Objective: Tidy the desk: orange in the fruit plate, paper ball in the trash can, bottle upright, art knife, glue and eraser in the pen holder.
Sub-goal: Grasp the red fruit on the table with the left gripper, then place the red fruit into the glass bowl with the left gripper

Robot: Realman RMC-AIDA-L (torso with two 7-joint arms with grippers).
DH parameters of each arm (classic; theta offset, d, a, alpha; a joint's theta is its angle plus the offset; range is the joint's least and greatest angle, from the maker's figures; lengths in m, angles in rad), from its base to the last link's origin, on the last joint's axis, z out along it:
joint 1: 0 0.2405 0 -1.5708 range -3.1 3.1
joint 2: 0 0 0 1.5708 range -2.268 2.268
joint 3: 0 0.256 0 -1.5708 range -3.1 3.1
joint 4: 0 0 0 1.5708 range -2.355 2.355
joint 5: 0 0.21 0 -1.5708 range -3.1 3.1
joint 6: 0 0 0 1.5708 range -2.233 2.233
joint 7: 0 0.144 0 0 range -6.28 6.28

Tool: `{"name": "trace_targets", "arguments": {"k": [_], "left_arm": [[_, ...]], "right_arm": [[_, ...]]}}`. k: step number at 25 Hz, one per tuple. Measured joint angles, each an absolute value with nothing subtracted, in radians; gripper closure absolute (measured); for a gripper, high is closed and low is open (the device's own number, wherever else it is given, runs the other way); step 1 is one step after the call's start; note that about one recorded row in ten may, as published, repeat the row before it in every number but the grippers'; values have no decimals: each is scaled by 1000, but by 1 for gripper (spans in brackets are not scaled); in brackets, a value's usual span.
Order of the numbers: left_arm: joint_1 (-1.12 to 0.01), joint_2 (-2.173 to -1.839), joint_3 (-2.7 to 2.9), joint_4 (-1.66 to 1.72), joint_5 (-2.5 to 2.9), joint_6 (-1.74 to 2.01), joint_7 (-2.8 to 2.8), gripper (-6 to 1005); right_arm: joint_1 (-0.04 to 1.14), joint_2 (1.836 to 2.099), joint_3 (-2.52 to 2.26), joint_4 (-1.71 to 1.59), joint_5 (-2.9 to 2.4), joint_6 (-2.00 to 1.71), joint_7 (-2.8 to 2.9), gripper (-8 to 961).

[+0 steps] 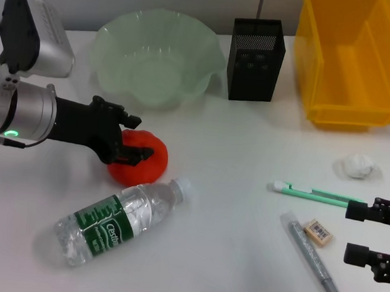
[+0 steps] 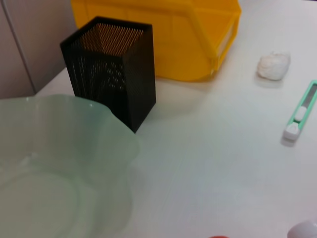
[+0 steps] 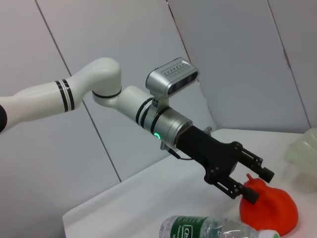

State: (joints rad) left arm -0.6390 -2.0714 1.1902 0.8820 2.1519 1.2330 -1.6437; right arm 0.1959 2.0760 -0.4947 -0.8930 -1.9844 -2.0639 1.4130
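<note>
The red-orange round orange (image 1: 139,156) lies on the white table (image 1: 230,210), with the left gripper (image 1: 133,138) reaching in from the side, its arm slanting down toward the table. The black fingers (image 3: 257,166) are spread, one above the fruit's top and one at its near flank; whether they touch the skin cannot be told. The right gripper (image 1: 366,234) hovers still, well above the table, well apart from the left, fingers parted and holding nothing.

Beyond the left gripper stands the pale green translucent fruit plate (image 1: 116,36) with its ruffled rim, nothing in it. Next to that is the square black mesh pen holder (image 1: 256,59), and farther along the bright yellow rectangular trash can (image 1: 349,98); no contents show in either.

Just below the left gripper, the clear plastic bottle (image 1: 116,221) with green label lies on its side, its white cap near the orange. The crumpled off-white paper ball (image 1: 357,166) sits just beyond the right gripper. Near that gripper's fingertips lie a mint-green art knife (image 1: 310,192), the small beige eraser (image 1: 319,232), and a grey glitter glue stick (image 1: 311,257).
</note>
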Motion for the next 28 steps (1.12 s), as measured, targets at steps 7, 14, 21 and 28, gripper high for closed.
{"name": "trace_targets", "arguments": {"k": [7, 14, 21, 28], "left_arm": [[-631, -2071, 1193, 850, 2158, 1195, -1642, 366], [-632, -2071, 1199, 826, 2163, 1163, -1641, 368], [-638, -2072, 1224, 822, 2198, 1167, -1667, 422], [-635, -2072, 1238, 851, 2199, 1172, -1702, 616]], "right_arm": [[198, 2075, -500, -887, -1985, -2063, 1402, 185], [192, 2078, -497, -881, -1981, -2073, 1402, 185], [189, 2079, -495, -881, -1979, -2075, 1402, 185], [195, 2077, -495, -863, -1978, -2071, 1402, 185]]}}
